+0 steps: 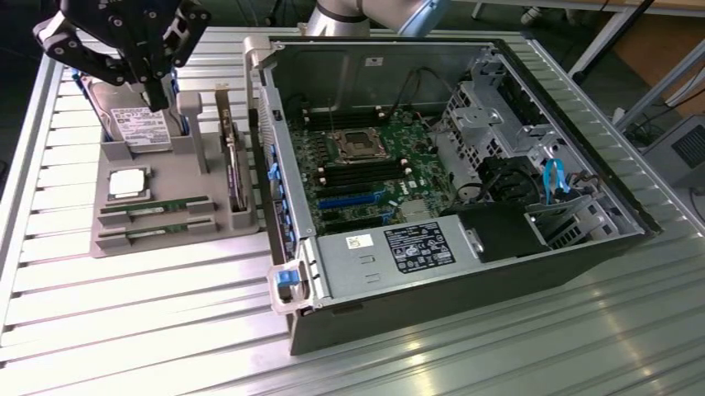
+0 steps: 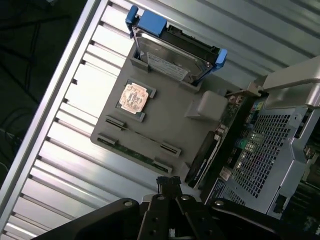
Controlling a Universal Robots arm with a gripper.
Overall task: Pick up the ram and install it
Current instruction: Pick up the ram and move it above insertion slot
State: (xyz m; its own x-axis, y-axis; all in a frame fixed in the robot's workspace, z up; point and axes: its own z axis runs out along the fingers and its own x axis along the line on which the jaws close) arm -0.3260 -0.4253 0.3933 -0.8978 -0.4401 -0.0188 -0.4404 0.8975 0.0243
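Two ram sticks, thin and green, lie in slots at the near end of a grey holder tray [image 1: 165, 177]: one ram stick [image 1: 154, 205] and a second [image 1: 154, 229] beside it. In the wrist view a green ram [image 2: 135, 155] sits in the tray's [image 2: 165, 115] edge slot. My black gripper [image 1: 158, 101] hangs high above the tray's near part, toward the ram. Its fingers [image 2: 167, 181] are shut, with nothing between them.
The tray also holds a silver hard drive [image 1: 141, 124] with blue clips, a square processor [image 1: 127, 183] and an upright card [image 1: 234, 165]. The open computer case [image 1: 484, 223] lies on the exterior view's right, motherboard memory slots [image 1: 352, 173] exposed. Ribbed metal tabletop all around.
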